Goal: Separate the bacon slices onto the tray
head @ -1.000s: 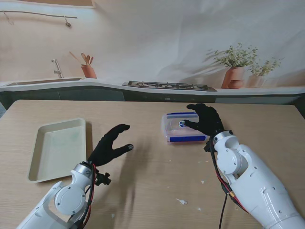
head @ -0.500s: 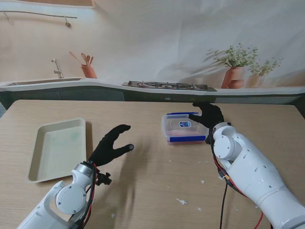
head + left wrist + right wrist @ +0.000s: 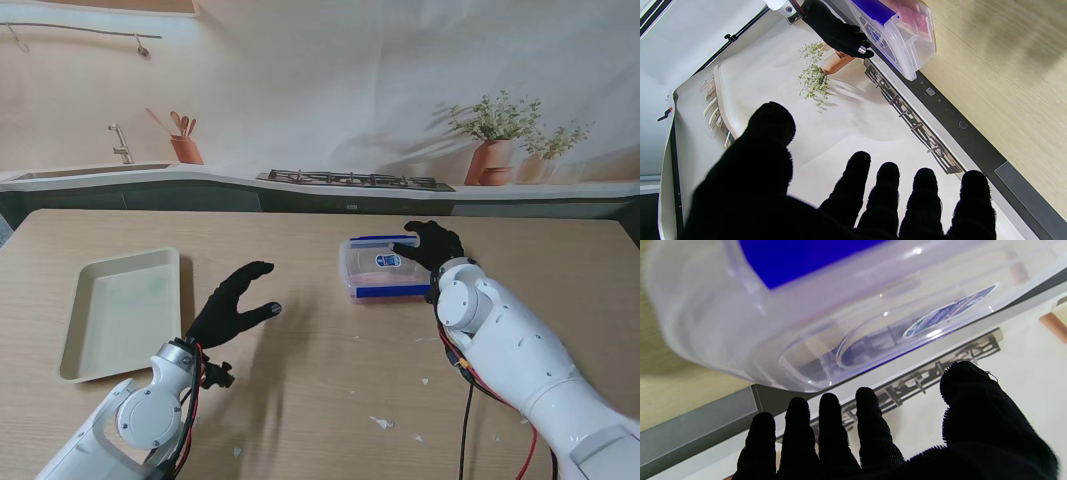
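The clear plastic lidded container of bacon (image 3: 386,271) sat right of centre on the surface, its long axis left-right, the spread, unladen right hand (image 3: 433,246) over its far-right corner, farther from the camera than the open left hand (image 3: 232,303).

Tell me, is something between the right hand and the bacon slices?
Yes. The bacon lies inside the clear container, and its lid with blue clips is on. The right hand is at the container's far right edge, holding nothing.

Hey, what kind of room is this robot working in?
Probably a mock kitchen: the sink, stove grate and potted plants look printed on a backdrop behind a real wooden table.
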`<action>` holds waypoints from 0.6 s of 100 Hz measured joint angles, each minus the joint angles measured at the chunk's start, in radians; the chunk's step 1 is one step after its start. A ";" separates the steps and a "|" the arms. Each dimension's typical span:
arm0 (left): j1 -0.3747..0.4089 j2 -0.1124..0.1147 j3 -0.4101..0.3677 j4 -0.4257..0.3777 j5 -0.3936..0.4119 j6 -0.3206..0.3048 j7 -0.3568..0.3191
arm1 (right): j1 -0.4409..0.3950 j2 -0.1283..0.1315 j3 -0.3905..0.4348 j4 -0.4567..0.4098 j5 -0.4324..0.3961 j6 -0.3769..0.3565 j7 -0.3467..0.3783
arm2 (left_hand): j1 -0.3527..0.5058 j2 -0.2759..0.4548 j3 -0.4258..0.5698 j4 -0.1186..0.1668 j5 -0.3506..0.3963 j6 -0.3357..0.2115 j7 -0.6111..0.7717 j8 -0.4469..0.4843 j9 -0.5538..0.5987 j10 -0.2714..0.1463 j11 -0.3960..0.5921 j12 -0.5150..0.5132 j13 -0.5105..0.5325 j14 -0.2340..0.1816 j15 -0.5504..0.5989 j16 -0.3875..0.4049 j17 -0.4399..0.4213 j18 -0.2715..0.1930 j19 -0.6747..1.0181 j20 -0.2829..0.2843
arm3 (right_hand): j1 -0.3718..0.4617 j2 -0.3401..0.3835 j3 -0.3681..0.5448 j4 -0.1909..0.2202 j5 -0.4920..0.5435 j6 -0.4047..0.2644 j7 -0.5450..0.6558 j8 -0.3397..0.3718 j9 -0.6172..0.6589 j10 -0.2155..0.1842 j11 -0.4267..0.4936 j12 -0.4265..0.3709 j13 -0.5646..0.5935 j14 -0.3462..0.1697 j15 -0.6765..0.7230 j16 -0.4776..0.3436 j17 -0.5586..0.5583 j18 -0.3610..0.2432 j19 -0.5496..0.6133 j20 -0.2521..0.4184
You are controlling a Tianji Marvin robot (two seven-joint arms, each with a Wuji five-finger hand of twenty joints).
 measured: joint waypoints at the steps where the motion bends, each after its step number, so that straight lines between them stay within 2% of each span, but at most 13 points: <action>1: 0.000 0.000 0.000 0.000 0.000 0.000 0.000 | 0.000 0.000 -0.001 0.000 0.000 0.001 0.001 | 0.000 0.000 0.000 0.000 0.000 0.000 0.000 0.000 0.000 0.000 0.000 0.000 0.000 0.000 0.000 0.000 0.000 0.000 0.000 0.000 | 0.000 0.000 0.000 0.000 0.000 0.003 0.000 0.000 0.000 0.000 0.000 0.000 0.000 0.000 0.000 0.000 0.001 0.000 0.000 0.000; 13: -0.001 0.000 0.001 0.001 0.001 0.000 0.000 | 0.002 -0.002 -0.004 0.002 0.007 0.008 0.018 | 0.000 0.000 0.000 0.000 0.000 0.000 0.000 0.000 0.000 0.000 0.000 0.000 0.000 0.000 0.000 0.000 0.000 0.000 0.000 0.000 | 0.001 0.000 -0.017 0.000 0.000 0.007 0.000 0.000 0.002 0.011 0.000 0.000 0.001 0.001 0.010 0.000 0.025 0.000 0.003 0.002; 35: -0.001 0.000 0.002 0.001 0.001 0.001 0.001 | -0.003 -0.001 -0.003 -0.009 0.016 0.021 0.032 | 0.000 0.000 0.000 0.000 0.000 0.000 0.000 0.000 0.000 0.000 0.000 0.000 0.000 0.000 0.000 0.000 0.000 0.000 0.000 0.000 | 0.051 0.003 -0.046 0.000 0.000 0.020 -0.001 0.001 0.007 0.013 -0.022 -0.008 0.026 0.056 0.099 0.041 0.072 0.000 0.045 0.036; 60: -0.001 0.000 0.002 0.002 0.001 0.001 0.001 | -0.009 -0.001 0.002 -0.022 0.033 0.028 0.028 | 0.000 0.000 0.000 0.000 0.000 0.000 0.000 0.000 0.000 0.000 0.000 0.000 0.000 0.000 0.000 0.000 0.000 0.000 0.000 0.000 | 0.112 0.012 -0.083 0.000 0.000 0.040 0.000 0.001 0.024 0.020 -0.016 0.002 0.043 0.096 0.138 0.071 0.119 0.014 0.102 0.095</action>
